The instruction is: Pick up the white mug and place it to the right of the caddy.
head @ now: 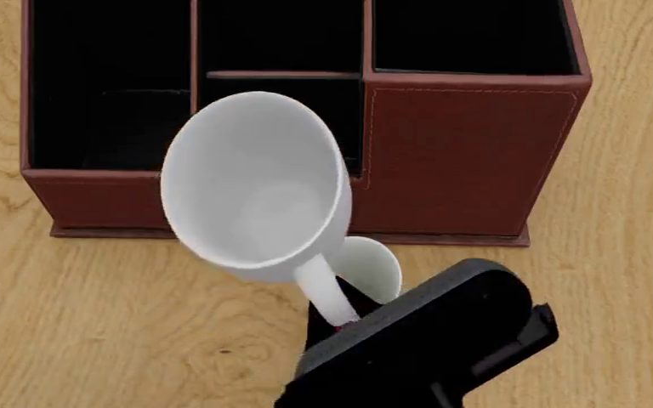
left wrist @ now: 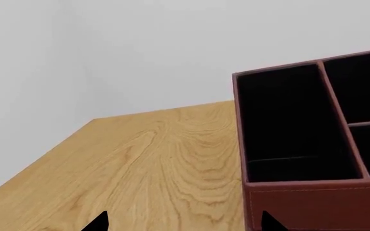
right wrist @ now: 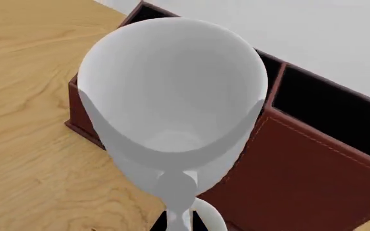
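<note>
White mug (head: 252,183) — held aloft by its loop handle (head: 329,296) in the right gripper (head: 343,327), mouth toward the head camera, in front of the caddy (head: 462,153) and overlapping its front wall in the head view. The right arm's black wrist enters from the lower right of that view, angled up-left toward the handle; the fingers are closed on the handle, though mostly hidden behind it. In the right wrist view the mug (right wrist: 172,96) fills the frame before the caddy (right wrist: 300,168). Left gripper (left wrist: 181,224) — only two dark fingertips show, spread apart with nothing between them, above the wooden table (left wrist: 146,163) beside the caddy (left wrist: 313,202).
</note>
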